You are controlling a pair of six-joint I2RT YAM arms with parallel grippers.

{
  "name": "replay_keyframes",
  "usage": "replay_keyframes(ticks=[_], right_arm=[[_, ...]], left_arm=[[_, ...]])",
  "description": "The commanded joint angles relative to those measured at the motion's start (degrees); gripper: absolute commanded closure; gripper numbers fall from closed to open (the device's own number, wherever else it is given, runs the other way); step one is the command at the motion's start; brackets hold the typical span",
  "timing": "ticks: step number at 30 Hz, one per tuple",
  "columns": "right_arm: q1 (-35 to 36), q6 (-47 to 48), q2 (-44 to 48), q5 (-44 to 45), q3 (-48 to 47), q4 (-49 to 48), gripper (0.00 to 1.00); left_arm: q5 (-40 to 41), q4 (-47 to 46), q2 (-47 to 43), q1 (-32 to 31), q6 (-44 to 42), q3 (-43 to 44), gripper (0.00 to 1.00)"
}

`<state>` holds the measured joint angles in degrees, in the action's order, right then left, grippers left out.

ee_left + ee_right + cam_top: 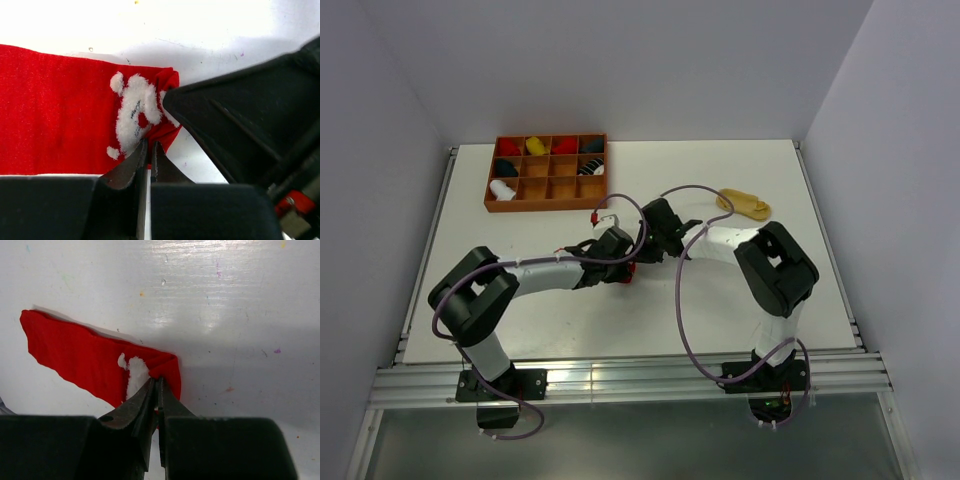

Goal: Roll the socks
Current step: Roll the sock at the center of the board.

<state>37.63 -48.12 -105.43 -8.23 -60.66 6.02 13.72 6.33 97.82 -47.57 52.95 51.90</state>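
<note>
Left wrist view: the left gripper (148, 146), jaws nearly together, pinches the patterned end of a red sock (55, 115) lying flat mid-table. The right gripper (156, 384) nips the same folded end, jaws closed. Rolling seems barely begun; next, that end needs turning over snugly. White table (740, 300), plain grey walls (650, 60).

On the table (800, 290): 1 sock (60, 115) centrally — tray (545, 207) behind-left, another sock (744, 203) behind-right.

Blocked mid-table by left gripper (149, 146) and right gripper (156, 381), tips together on red sock (60, 115), cables (680, 300) looped above. Barred far left by tray (546, 205), far right by tan sock (745, 204); passable between.
</note>
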Motion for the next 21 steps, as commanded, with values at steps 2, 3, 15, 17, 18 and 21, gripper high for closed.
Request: replay_keyframes(ticks=[2,3,15,17,18,21], right_arm=[[0.9,0.7,2.8,-1.4,0.9,-0.2,0.87],[0.9,0.8,2.7,-1.6,1.0,-0.4,0.87],[1.0,1.1,-2.1,-0.4,-0.8,0.6,0.92],[1.0,1.1,-4.5,-0.4,-2.1,2.1,0.94],[1.0,1.0,-5.2,0.0,-2.4,2.8,0.94],[0.9,0.2,-6.5,0.8,-2.8,5.0,0.96]], left_arm=[[-1.8,3.3,3.2,1.9,0.7,-3.3,0.98],[-2.0,3.1,3.2,2.0,0.8,-3.6,0.98],[-4.0,2.0,0.4,2.4,0.9,-6.1,0.93],[-3.4,2.4,-0.9,2.2,0.8,-6.3,0.91],[-3.2,2.9,-1.2,2.1,0.6,-6.3,0.91],[-1.5,4.1,-2.6,1.5,-0.3,-6.3,0.89]])
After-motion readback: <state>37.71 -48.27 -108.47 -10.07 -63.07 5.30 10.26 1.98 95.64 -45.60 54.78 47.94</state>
